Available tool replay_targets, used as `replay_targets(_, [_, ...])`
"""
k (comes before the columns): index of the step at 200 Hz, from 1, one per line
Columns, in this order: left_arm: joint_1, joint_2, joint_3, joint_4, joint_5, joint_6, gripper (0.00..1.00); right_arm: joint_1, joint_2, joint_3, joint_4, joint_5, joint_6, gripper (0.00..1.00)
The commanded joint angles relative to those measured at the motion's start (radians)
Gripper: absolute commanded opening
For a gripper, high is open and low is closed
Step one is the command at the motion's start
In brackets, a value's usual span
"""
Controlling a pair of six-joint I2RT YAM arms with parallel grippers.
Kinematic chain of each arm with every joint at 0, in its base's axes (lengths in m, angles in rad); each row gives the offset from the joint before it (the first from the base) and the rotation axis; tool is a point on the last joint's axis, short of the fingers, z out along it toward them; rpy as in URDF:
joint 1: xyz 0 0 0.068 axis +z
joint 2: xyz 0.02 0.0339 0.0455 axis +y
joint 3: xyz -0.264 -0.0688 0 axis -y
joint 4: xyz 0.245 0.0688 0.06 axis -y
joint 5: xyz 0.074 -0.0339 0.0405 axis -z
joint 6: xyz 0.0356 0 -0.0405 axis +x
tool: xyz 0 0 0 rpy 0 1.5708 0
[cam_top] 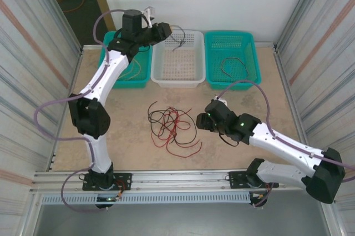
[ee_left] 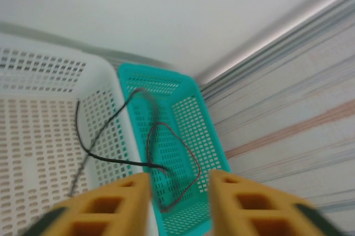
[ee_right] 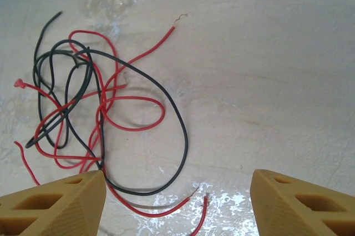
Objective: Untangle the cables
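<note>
our left pincer (ee_left: pixel 178 177) hung released, fingers apart, over the white basket (ee_left: pixel 33 136) — a black cable (ee_left: pixel 111 160) was still in the air above it, and a dark brown cable (ee_left: pixel 195 161) lay in the teal basket (ee_left: pixel 188 114) alongside. our right pincer (ee_right: pixel 177 177) was spread wide above the worktop (cam_top: pixel 127 136), near the red-and-black cable tangle (ee_right: pixel 102 103).

I can't make out any writing, label, brand, number or sign from where I stand.
</note>
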Motion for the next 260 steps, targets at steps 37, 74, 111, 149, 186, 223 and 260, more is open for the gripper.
replay_targets(37, [0.0,-0.021,-0.062,0.02,-0.001,-0.011,0.57,0.006,-0.055,-0.017,-0.04,0.052,-0.026,0.7])
replay_targets(74, [-0.025,-0.252,-0.269,-0.015,-0.047,0.077,0.58,-0.004,-0.029,-0.015,-0.007,0.021,-0.04,0.71])
replay_targets(111, [-0.107,-0.528,-0.605,-0.084,-0.078,0.145,0.53,-0.009,0.073,0.01,0.03,-0.041,-0.041,0.69])
replay_targets(149, [-0.27,-0.736,-0.892,-0.26,-0.195,0.27,0.54,0.027,0.137,0.005,0.073,-0.095,-0.039,0.68])
replay_targets(186, [-0.258,-0.901,-1.094,-0.285,-0.245,0.208,0.55,0.107,0.283,0.076,0.125,-0.165,-0.07,0.63])
replay_targets(223, [-0.181,-0.931,-1.205,-0.243,-0.153,0.124,0.5,0.188,0.453,0.243,0.114,-0.162,-0.116,0.62])
replay_targets(260, [-0.149,-0.943,-1.261,-0.236,-0.148,0.079,0.48,0.202,0.548,0.343,0.091,-0.087,-0.101,0.56])
